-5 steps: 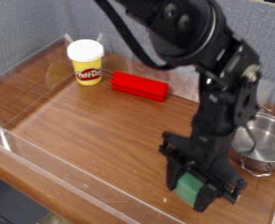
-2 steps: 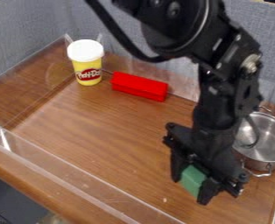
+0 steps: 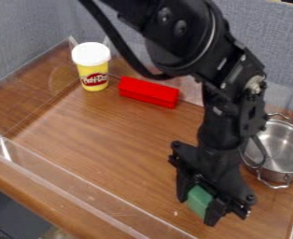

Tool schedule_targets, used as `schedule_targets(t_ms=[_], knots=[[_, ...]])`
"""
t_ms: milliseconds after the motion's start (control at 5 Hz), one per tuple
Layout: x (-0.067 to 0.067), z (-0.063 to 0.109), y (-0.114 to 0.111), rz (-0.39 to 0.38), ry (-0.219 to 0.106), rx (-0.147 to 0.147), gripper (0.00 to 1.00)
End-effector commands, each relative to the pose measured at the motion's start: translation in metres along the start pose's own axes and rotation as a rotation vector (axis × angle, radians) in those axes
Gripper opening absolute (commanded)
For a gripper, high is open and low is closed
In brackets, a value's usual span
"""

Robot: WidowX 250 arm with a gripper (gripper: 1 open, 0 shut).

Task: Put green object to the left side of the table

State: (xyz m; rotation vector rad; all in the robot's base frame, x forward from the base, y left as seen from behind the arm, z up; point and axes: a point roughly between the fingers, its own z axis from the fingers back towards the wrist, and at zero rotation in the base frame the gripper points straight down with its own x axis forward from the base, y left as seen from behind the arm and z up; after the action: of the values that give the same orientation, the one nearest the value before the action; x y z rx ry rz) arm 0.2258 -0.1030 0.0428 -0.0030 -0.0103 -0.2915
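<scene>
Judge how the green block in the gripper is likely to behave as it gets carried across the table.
The green object looks like a stiff, matte cube, so it probably won't deform or slip in the gripper, which is shut on it. Being small, it is likely light. Its flat faces suggest it will sit without rolling.

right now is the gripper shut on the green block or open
Shut on it: the gripper has its fingers pressed against both sides of the green block.
</scene>
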Motion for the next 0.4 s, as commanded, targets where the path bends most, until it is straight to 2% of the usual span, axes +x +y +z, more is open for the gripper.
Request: schedule_targets(t_ms=[0, 200], knots=[[0.0054, 0.0109, 0.0036, 0.005, -0.041, 0.003, 0.00], [0.0075, 0.0135, 0.0042, 0.001, -0.050, 0.008, 0.00]])
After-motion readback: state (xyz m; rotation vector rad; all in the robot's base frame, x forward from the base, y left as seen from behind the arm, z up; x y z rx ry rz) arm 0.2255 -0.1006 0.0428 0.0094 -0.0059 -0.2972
